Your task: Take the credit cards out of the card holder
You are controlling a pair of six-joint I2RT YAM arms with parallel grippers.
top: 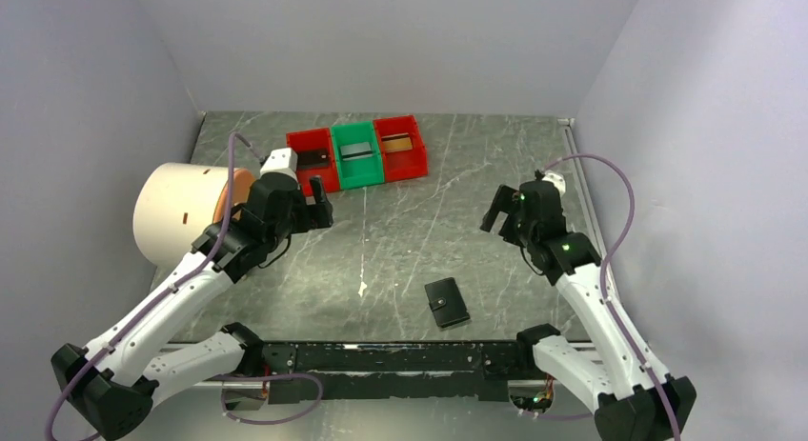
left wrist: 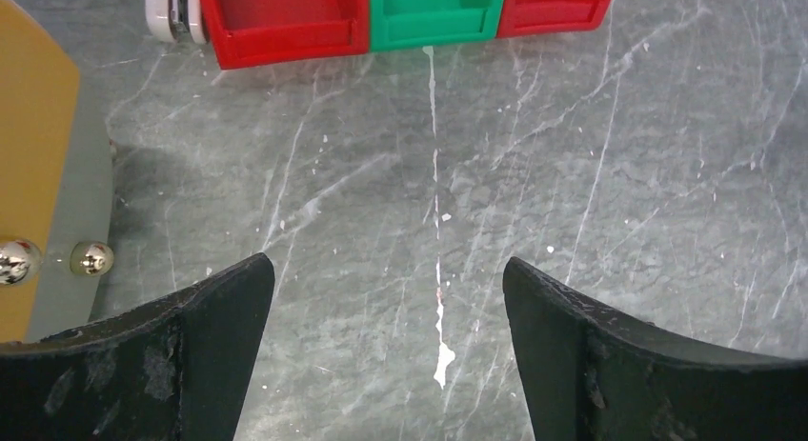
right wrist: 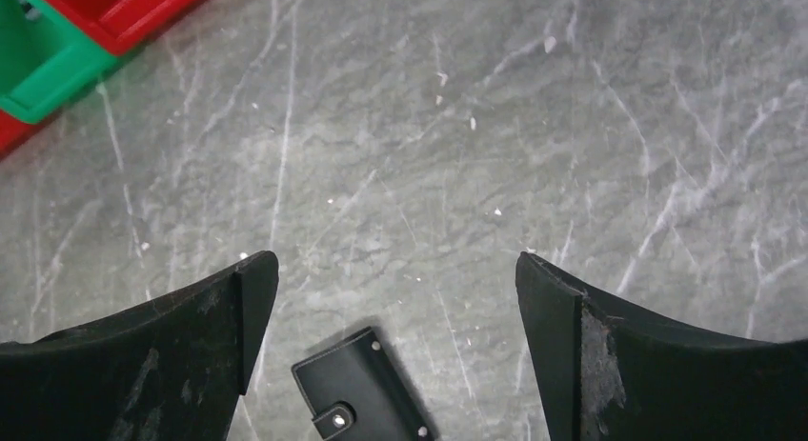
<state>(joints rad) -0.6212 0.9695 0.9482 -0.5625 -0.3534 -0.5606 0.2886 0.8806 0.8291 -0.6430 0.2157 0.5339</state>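
The card holder (top: 446,302), a small black wallet with its snap tab shut, lies closed on the table near the front, right of centre. It also shows at the bottom of the right wrist view (right wrist: 362,393), below and between the fingers. A dark card (top: 314,157), a grey card (top: 356,151) and a tan-orange card (top: 398,144) each lie in a bin at the back. My left gripper (top: 319,205) (left wrist: 386,270) is open and empty, just in front of the bins. My right gripper (top: 497,212) (right wrist: 395,260) is open and empty, behind and to the right of the wallet.
A red bin (top: 313,170), a green bin (top: 358,170) and a second red bin (top: 404,162) stand in a row at the back. A big white cylinder (top: 176,212) with an orange face stands at the left. A small white block (left wrist: 173,8) sits left of the bins.
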